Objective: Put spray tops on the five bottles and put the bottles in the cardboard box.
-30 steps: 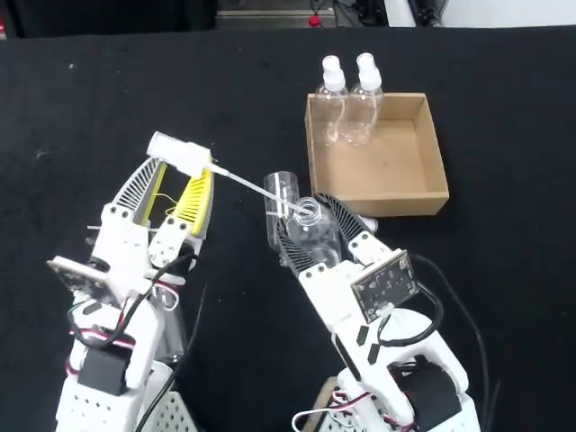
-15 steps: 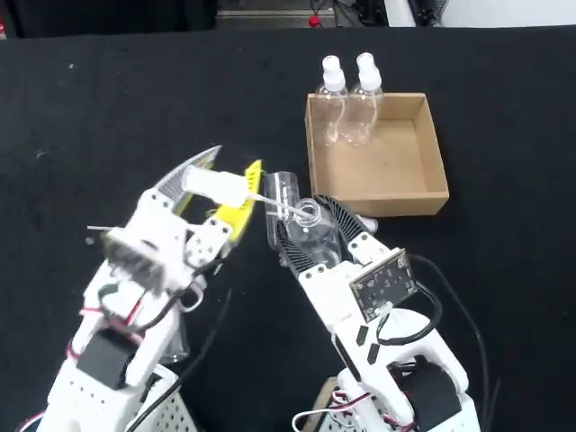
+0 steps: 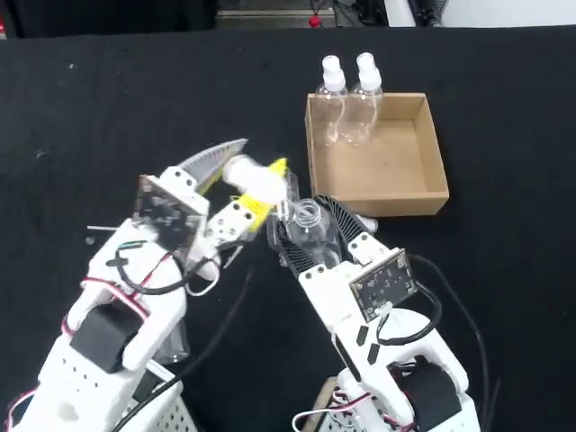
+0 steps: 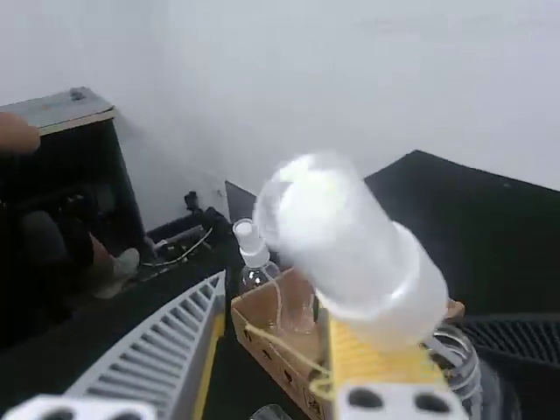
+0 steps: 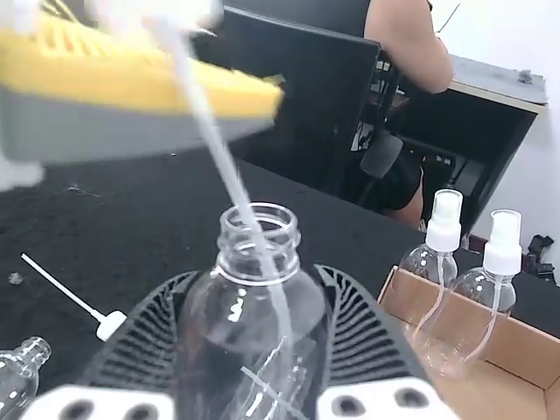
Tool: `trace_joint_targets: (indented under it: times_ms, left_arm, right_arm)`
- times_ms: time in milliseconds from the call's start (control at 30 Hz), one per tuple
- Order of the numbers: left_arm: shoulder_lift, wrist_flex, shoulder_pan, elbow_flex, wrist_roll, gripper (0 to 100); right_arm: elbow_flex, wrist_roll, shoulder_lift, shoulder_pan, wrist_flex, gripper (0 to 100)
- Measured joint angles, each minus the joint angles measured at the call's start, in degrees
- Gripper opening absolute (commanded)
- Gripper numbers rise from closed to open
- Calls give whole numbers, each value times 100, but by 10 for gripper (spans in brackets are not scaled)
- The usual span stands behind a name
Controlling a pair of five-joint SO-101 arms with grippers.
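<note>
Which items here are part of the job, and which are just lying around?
Job:
- spray top in the left gripper, its tube in the open bottle
- open bottle, held by the right gripper
- two capped bottles in the box
- loose spray top
- spare bottle

Lying about:
- cables
- cabinet

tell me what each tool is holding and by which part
The left tool holds a spray top by its white head; the right tool holds the open bottle by its body.
</note>
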Motion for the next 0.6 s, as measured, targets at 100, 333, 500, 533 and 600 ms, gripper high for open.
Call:
trace_joint_targets:
  times_ms: [100,333,500,533,600]
  left_arm:
    - [237,0,220,-149,-378,166]
    - [396,809,369,-695,-949,166]
    - [396,1090,264,-941,-1143,166]
    - [396,1090,185,-949,-1160,166]
    - [396,1090,-9,-949,-1160,166]
  right_arm:
    - [0,0,0,0,0,11]
    - [0,-9,0,0,0,11]
    - [0,0,0,0,0,11]
    - [0,0,0,0,0,11]
    - [0,0,0,0,0,11]
